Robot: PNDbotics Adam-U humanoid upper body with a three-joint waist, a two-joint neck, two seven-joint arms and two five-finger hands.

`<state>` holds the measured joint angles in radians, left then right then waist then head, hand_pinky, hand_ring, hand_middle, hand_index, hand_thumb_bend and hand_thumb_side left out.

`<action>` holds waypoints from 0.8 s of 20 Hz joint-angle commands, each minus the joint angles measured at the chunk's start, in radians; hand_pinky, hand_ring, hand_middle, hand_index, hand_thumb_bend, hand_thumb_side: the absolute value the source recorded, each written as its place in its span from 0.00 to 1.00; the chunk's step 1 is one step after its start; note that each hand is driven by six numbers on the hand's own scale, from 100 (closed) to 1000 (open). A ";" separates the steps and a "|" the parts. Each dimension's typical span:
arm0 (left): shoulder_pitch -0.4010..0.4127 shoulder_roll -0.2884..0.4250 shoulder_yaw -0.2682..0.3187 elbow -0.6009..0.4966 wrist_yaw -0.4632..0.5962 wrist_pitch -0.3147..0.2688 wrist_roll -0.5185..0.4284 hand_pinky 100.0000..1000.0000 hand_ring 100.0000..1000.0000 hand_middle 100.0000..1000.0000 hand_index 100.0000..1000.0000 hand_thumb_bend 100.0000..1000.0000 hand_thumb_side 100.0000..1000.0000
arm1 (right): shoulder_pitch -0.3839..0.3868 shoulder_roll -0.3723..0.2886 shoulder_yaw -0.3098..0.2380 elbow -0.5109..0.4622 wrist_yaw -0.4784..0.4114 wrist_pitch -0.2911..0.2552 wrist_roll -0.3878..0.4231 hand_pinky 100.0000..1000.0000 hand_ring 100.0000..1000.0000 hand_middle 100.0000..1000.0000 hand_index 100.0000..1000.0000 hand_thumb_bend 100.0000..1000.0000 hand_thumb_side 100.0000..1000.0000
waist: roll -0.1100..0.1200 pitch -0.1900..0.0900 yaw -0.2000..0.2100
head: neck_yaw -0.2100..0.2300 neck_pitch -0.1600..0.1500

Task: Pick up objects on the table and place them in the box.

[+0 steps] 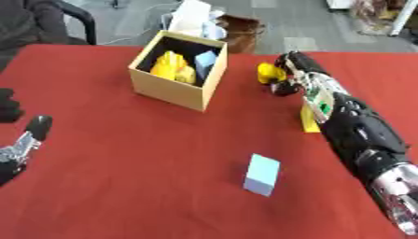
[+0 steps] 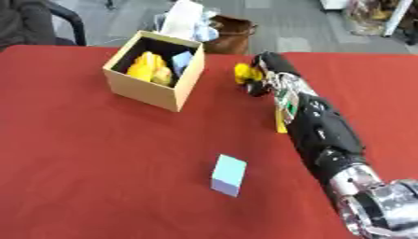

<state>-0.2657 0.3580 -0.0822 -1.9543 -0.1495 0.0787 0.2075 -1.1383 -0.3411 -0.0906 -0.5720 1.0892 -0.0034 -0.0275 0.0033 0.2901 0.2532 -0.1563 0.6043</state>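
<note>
A tan cardboard box (image 1: 176, 86) stands at the back middle of the red table; inside it lie yellow pieces (image 1: 173, 66) and a pale blue block (image 1: 205, 60). My right hand (image 1: 287, 74) reaches in from the lower right to a spot right of the box, its fingers curled around a small yellow object (image 1: 268, 72). A flat yellow piece (image 1: 309, 122) lies half hidden under my right forearm. A light blue block (image 1: 262, 174) stands on the near middle of the table. My left hand (image 1: 24, 140) is raised at the left edge, fingers straight.
The red tablecloth (image 1: 122, 163) covers the whole work surface. Beyond the far edge are a brown bag (image 1: 242, 31), white items (image 1: 189, 16) and a black chair (image 1: 57, 18) on the grey floor.
</note>
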 commanded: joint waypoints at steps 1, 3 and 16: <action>-0.004 0.006 0.001 -0.009 0.001 0.002 -0.001 0.62 0.55 0.50 0.68 0.53 0.31 | -0.030 -0.007 0.001 -0.068 -0.008 -0.004 -0.059 0.62 0.55 0.34 0.48 0.00 0.00 | -0.007 -0.009 0.000 | -0.007 -0.013; -0.002 0.006 0.001 -0.008 0.000 0.003 -0.002 0.62 0.55 0.50 0.68 0.53 0.31 | -0.042 -0.005 0.019 -0.087 -0.025 -0.021 -0.094 0.61 0.55 0.34 0.48 0.00 0.00 | -0.008 -0.012 0.000 | -0.009 -0.012; -0.025 -0.020 -0.020 -0.010 -0.005 -0.007 -0.032 0.62 0.55 0.50 0.68 0.51 0.31 | -0.123 0.082 0.058 -0.100 -0.021 -0.085 -0.051 0.64 0.57 0.39 0.53 0.00 0.00 | -0.032 -0.028 0.098 | -0.059 -0.022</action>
<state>-0.2763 0.3318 -0.1014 -1.9533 -0.1514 0.0738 0.1807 -1.2345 -0.2589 -0.0304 -0.6625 1.0549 -0.0853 -0.0857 -0.0174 0.2890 0.3519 -0.2086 0.5966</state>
